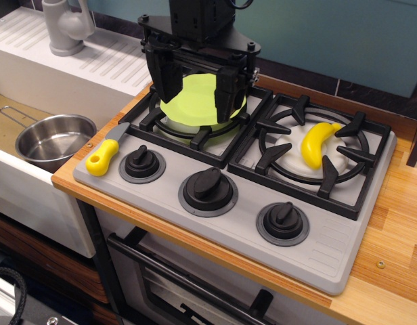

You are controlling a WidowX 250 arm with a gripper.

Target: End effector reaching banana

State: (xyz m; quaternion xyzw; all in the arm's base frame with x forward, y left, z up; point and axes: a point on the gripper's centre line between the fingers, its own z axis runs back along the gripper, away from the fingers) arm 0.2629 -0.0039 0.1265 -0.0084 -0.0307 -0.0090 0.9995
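The black gripper (196, 80), jaws spread and empty, should swing right, then descend over the glossy yellow plastic banana (317, 143).

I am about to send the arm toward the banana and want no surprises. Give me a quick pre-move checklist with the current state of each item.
1. Banana in view, on the right burner grate: ok.
2. Claw open, nothing between its fingers: ok.
3. Claw above the banana: not ok; it hangs over the lime plate on the left burner.
4. Nothing on top of the banana: ok.
5. Toy knife out of the path, at the stove's left edge: ok.
6. Claw height above the grates: cannot tell.
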